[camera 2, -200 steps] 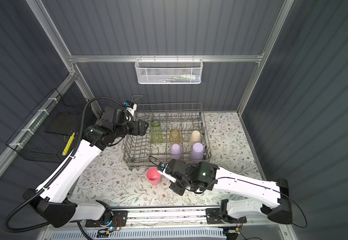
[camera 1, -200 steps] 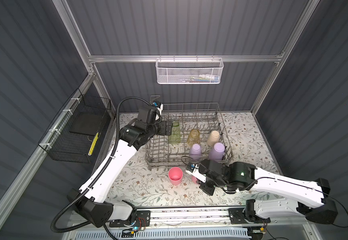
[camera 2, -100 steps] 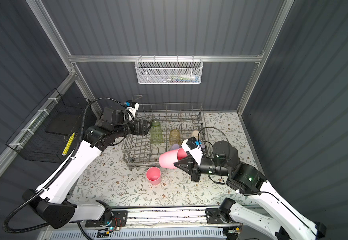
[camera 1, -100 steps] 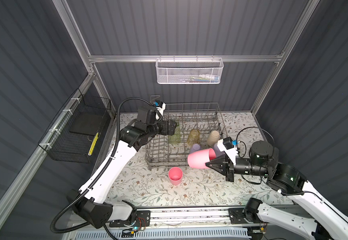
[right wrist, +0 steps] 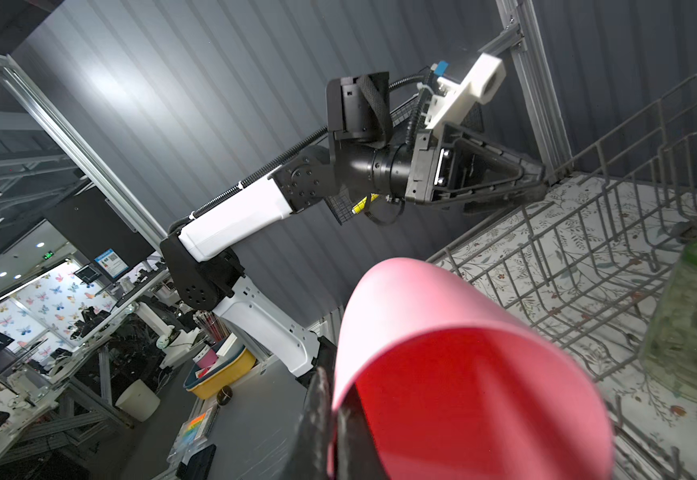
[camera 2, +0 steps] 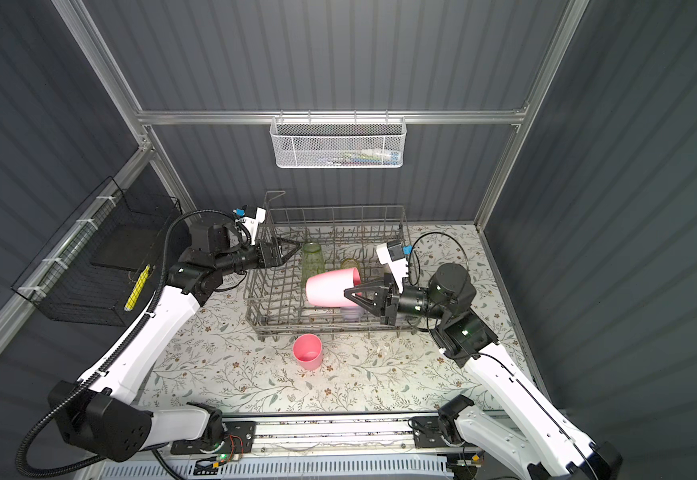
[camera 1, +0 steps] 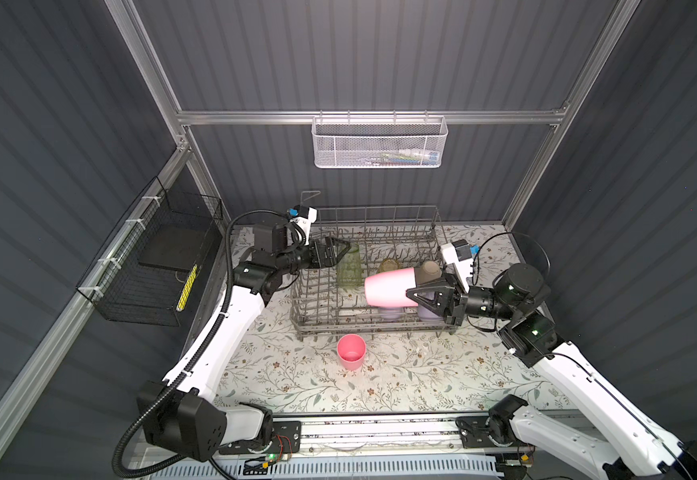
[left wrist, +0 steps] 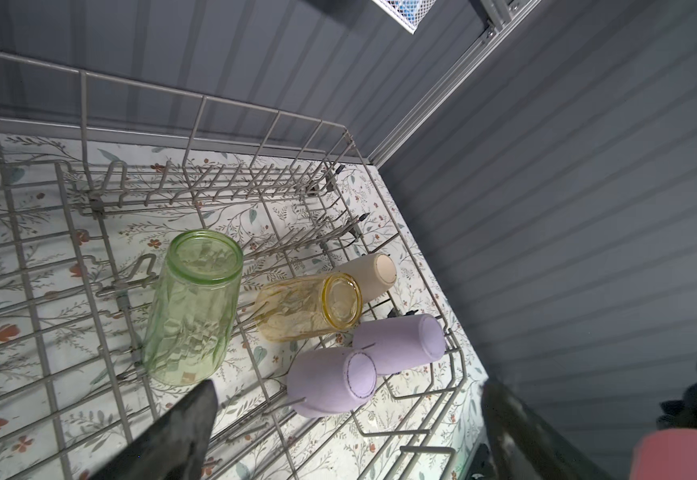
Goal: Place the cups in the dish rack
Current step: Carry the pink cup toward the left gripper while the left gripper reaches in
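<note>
Moved: right gripper (camera 1: 412, 291) is now carrying the pink cup (camera 1: 386, 286) higher, over the dish rack (camera 1: 374, 212).
Right gripper: pinching that cup's rim, the cup lying sideways.
Left gripper (camera 1: 343, 252): hanging released beside the green cup (camera 1: 349, 272).
Second pink cup (camera 1: 351, 353): standing on the mat (camera 1: 401, 374) just before the rack.

sideways cup (camera 1: 388, 287) over rack (camera 1: 312, 304), upright cup (camera 1: 351, 352) outside

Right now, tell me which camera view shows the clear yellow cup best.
The left wrist view: the yellow cup lies tilted in the dish rack, nearly all of it visible. In both top views only a small part peeks out behind the held pink cup. The right wrist view misses it.
</note>
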Action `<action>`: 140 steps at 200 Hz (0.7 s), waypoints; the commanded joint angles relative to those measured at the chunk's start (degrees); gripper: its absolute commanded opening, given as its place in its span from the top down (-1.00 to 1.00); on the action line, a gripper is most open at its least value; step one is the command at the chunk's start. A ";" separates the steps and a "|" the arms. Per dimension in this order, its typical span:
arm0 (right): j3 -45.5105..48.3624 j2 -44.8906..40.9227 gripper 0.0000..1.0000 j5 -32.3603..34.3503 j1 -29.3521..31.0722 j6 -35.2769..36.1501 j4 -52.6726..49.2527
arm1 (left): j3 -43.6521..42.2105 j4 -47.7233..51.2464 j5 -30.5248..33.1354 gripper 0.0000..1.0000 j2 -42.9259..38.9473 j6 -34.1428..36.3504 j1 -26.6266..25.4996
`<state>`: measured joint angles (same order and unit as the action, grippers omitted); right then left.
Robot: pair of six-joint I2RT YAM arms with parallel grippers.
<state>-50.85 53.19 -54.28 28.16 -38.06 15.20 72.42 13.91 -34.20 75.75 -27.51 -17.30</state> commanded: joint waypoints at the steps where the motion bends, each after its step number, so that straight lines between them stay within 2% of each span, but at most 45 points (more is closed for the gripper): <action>1: 1.81 1.89 1.00 -4.19 -2.56 -11.55 17.32 | -2.68 -13.23 -12.94 -0.96 -0.95 -7.38 0.68; 16: 2.96 3.91 1.00 -5.34 -3.58 -15.85 24.31 | -3.99 -16.93 -15.82 -0.96 -1.10 -9.08 0.84; 72: 4.71 10.50 1.00 -5.77 -6.36 -27.35 40.12 | -9.97 -34.48 -23.32 -0.97 -2.60 -18.69 1.04; 140: 3.98 17.00 1.00 -5.92 -6.51 -29.60 44.29 | -13.61 -43.82 -27.29 -0.98 -3.93 -24.55 0.97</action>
<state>-46.33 69.38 -59.24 21.74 -65.80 54.02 60.01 -23.88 -58.22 73.23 -48.82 -16.67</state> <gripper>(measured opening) 0.055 0.990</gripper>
